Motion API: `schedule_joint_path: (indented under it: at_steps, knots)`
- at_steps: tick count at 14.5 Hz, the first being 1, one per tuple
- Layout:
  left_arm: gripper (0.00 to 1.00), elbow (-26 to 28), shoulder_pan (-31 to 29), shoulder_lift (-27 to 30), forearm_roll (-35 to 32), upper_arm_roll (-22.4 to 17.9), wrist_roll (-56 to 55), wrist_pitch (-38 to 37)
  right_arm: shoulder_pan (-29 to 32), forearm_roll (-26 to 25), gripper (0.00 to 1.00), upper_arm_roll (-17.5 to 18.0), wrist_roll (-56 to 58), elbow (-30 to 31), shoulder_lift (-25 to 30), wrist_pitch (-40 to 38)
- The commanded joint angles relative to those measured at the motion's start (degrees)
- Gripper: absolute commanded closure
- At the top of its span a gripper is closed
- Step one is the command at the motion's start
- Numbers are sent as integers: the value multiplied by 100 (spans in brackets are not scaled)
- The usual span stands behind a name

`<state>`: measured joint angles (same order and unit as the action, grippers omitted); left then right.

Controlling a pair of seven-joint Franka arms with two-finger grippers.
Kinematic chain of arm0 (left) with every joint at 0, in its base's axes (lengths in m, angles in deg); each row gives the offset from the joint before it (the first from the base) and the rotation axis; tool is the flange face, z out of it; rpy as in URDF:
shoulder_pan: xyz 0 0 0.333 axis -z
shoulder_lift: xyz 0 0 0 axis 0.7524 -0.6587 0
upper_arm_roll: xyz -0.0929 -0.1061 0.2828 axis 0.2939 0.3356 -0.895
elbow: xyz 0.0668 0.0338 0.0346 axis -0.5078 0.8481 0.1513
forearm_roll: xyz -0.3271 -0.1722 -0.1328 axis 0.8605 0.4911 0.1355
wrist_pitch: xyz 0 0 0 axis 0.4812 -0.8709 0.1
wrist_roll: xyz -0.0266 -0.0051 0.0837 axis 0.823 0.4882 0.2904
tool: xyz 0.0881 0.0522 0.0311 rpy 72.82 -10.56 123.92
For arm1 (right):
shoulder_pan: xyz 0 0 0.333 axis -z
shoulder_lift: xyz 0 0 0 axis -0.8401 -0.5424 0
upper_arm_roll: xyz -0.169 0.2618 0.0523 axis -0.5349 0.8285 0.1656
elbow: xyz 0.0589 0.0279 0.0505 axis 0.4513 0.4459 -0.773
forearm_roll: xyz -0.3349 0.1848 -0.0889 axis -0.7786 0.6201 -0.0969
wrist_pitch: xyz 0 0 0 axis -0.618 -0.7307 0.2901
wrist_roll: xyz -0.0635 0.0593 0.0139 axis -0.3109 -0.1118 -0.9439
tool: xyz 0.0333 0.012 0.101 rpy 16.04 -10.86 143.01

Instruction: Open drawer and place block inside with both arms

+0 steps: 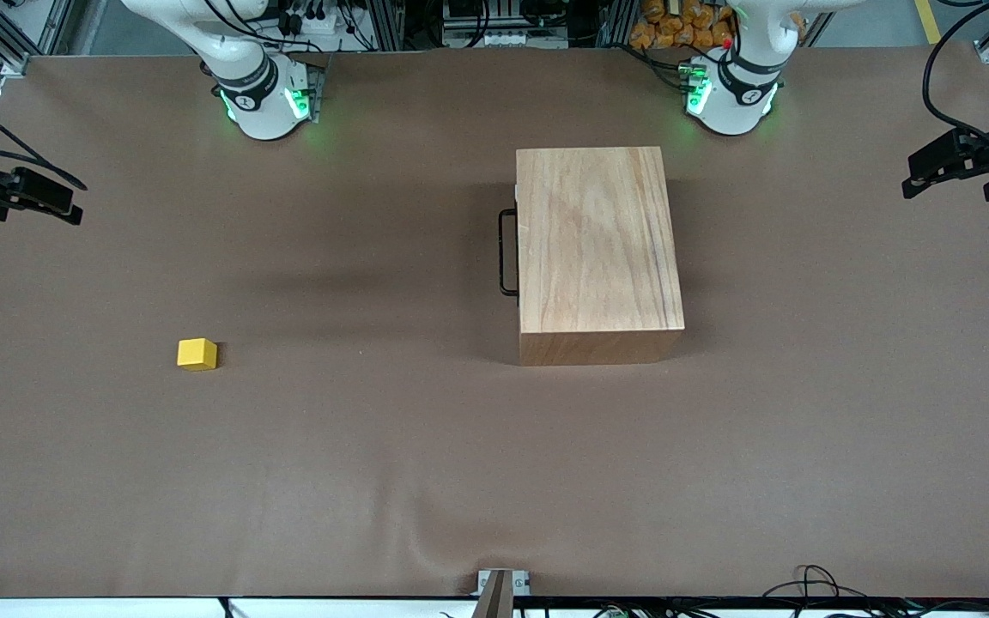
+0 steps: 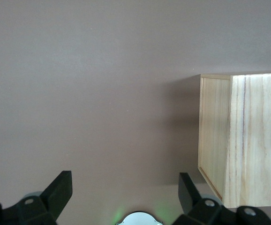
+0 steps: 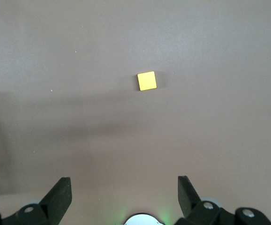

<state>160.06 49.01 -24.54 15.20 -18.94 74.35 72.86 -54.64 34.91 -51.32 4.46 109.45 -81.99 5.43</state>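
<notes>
The large light-wood box (image 1: 597, 249) stands on the table near the left arm's base. Its drawer is shut: only a thin white front panel (image 1: 517, 215) and the black bar handle (image 1: 507, 253) show, facing the right arm's end. The yellow block (image 1: 197, 354) lies alone toward the right arm's end, nearer the front camera than the box. It also shows in the right wrist view (image 3: 146, 80). My right gripper (image 1: 72, 202) (image 3: 124, 190) is open and empty over its end of the table. My left gripper (image 1: 911, 178) (image 2: 124, 187) is open and empty high over its end of the table.
The brown table cover (image 1: 374, 446) is bare between the block and the box. The green-lit arm bases (image 1: 267, 99) (image 1: 731, 94) stand at the table's edge farthest from the front camera. Cables and aluminium frames lie past that edge.
</notes>
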Motion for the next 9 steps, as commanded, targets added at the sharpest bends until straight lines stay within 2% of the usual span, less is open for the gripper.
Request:
schedule_joint_path:
  at_steps: [1,9]
  knots:
    - [0,-109,-22,-46,113,-9,142,-44,-5,41,0,16,-75,-11,91,-92]
    - [0,-47,13,-133,105,-1,125,-132,-23,33,0,16,-75,-2,109,-83]
